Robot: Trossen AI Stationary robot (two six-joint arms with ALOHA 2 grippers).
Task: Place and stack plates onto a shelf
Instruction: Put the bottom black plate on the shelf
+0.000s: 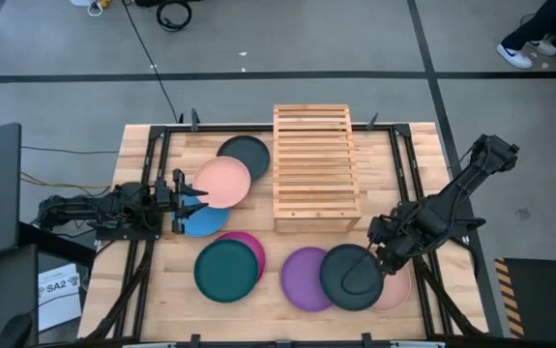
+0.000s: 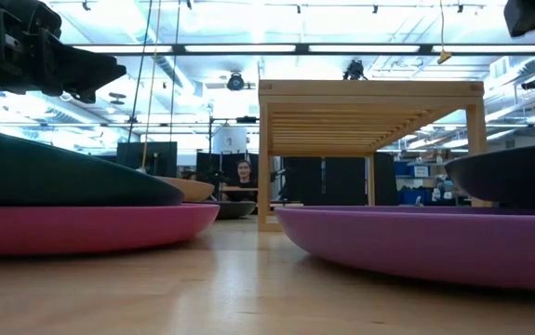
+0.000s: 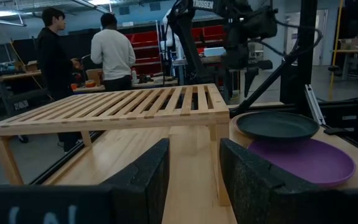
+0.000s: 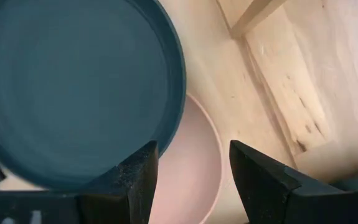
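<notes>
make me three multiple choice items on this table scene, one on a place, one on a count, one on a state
1. What lies on the magenta round plate?
A. the teal round plate
B. the purple round plate
C. nothing

2. How many plates are on the light wooden slatted shelf?
A. two
B. one
C. none

3. How do the right claw's fingers stand?
A. open above the rim of a dark grey round plate
B. shut on the purple plate
C. shut on the shelf

Answers:
1. A, the high view shows the teal round plate overlapping the magenta one.
2. C, the shelf's slats are bare from above.
3. A, the right wrist view shows the right claw with a gap between its fingers, over the edge of the dark grey round plate, which lies on a salmon pink round plate.
</notes>
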